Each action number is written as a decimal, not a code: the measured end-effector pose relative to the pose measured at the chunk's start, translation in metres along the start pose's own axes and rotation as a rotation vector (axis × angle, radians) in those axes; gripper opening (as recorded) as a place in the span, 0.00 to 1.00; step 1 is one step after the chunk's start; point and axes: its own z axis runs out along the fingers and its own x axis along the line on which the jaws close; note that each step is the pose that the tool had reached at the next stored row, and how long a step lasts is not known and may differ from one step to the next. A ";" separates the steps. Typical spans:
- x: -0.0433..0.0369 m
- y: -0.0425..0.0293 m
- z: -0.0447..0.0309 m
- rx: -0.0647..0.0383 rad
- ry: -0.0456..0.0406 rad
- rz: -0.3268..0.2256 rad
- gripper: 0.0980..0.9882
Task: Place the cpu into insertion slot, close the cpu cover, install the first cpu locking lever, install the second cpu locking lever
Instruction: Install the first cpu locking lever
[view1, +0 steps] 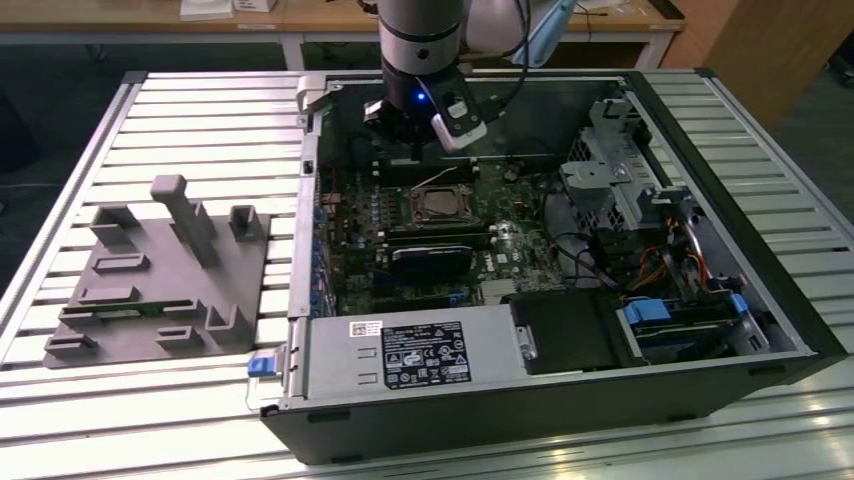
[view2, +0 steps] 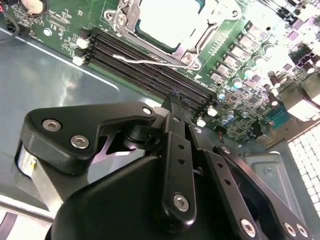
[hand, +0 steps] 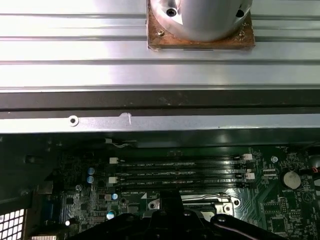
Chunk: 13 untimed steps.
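The cpu lies in the insertion slot, its pale metal top bright in the second wrist view. The cpu cover lies down over it as a silvery frame around the chip. One thin wire locking lever stands loose beside the socket, over the memory slots. My gripper hangs just behind the socket, toward the case's back wall, with its black fingers together and nothing between them. In the exterior view the gripper is above the board, and in the first wrist view its tip points at the socket frame.
The open computer case lies on a slatted metal table. Long black memory slots run beside the socket. A black card, a power supply and a drive cage crowd the case. A grey fixture sits at the exterior view's left.
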 end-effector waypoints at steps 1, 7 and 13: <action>0.0003 -0.0001 0.0003 0.000 -0.0060 -0.002 0.01; 0.0018 -0.0010 0.0029 -0.002 -0.0577 -0.015 0.01; 0.0020 -0.0028 0.0079 -0.003 -0.0843 -0.013 0.01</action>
